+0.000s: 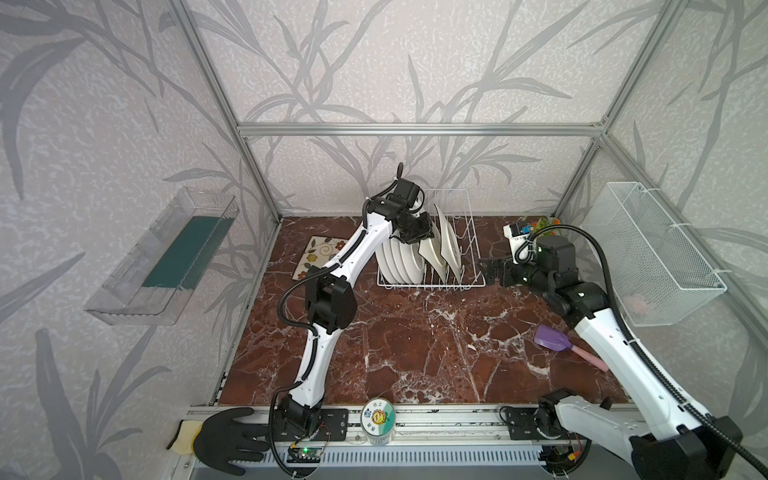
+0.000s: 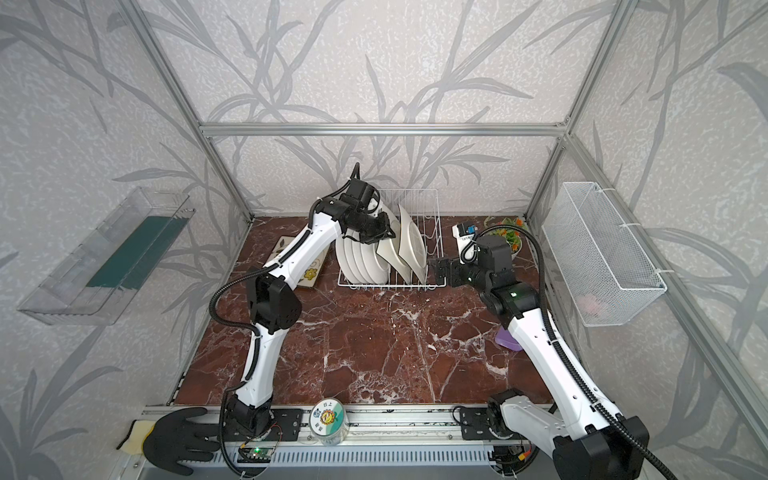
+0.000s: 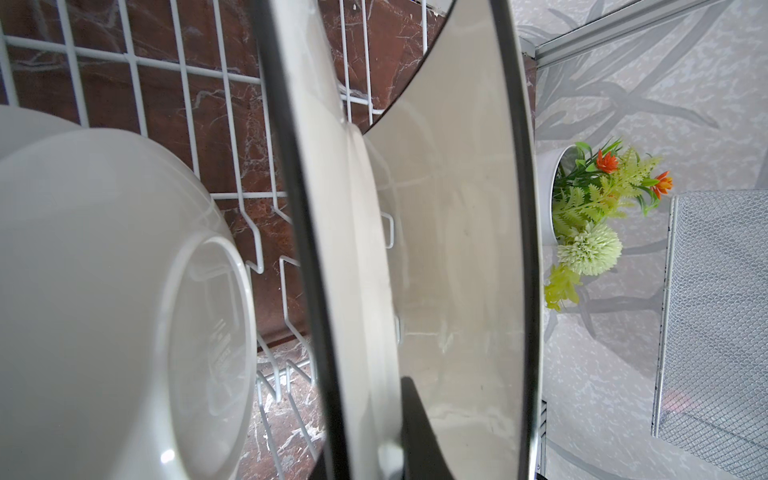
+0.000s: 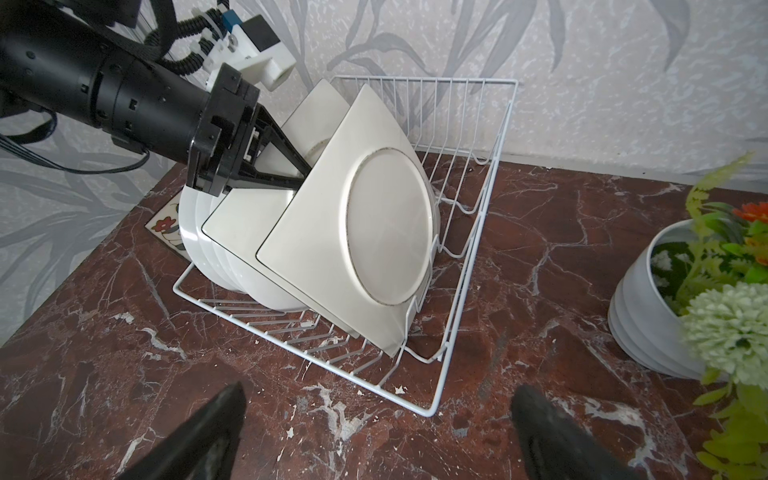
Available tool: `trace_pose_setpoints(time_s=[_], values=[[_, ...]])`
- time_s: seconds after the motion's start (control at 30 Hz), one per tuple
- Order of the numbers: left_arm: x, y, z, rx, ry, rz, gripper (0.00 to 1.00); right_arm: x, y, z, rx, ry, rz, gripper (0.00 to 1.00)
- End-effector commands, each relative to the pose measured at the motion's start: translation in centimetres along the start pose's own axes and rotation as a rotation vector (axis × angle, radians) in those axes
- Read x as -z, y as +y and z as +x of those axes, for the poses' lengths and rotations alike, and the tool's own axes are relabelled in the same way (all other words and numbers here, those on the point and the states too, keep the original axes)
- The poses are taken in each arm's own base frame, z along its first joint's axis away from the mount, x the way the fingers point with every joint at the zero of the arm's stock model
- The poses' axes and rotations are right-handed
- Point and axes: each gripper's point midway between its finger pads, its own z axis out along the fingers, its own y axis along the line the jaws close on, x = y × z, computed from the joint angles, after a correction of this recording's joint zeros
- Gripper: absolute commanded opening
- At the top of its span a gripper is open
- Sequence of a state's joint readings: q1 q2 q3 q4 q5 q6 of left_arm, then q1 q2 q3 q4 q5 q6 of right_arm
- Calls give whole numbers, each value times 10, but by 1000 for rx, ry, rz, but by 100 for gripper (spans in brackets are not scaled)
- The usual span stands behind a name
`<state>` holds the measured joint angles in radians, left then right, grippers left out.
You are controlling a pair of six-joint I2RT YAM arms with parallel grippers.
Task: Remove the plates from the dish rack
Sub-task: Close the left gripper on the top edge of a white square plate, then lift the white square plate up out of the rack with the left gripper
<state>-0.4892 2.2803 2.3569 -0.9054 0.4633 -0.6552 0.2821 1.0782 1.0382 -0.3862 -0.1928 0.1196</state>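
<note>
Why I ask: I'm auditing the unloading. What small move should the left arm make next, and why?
Probably lift it straight up. The left fingers are shut on the upper edge of a square plate whose bottom sits in the dish rack, close between the round plates and another square plate; swinging sideways might drag those.

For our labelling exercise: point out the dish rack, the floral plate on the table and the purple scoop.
dish rack (image 4: 430, 411), right wrist view, near corner of rim.
floral plate (image 1: 316, 255), a top view, patterned face.
purple scoop (image 1: 548, 336), a top view, blade.
</note>
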Motion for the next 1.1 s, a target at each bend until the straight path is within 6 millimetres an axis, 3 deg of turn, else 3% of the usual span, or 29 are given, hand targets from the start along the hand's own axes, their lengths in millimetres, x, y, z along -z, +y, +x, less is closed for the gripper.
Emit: trace_pose_setpoints(time_s=[0.0, 0.67, 1.07], values=[[37, -50, -22, -120, -110, 137, 0, 3, 2, -6, -4, -22, -9, 99], [76, -79, -32, -148, -196, 205, 0, 7, 4, -12, -12, -41, -16, 99], [87, -79, -31, -172, -203, 183, 0, 6, 4, -12, -19, -40, -22, 99]])
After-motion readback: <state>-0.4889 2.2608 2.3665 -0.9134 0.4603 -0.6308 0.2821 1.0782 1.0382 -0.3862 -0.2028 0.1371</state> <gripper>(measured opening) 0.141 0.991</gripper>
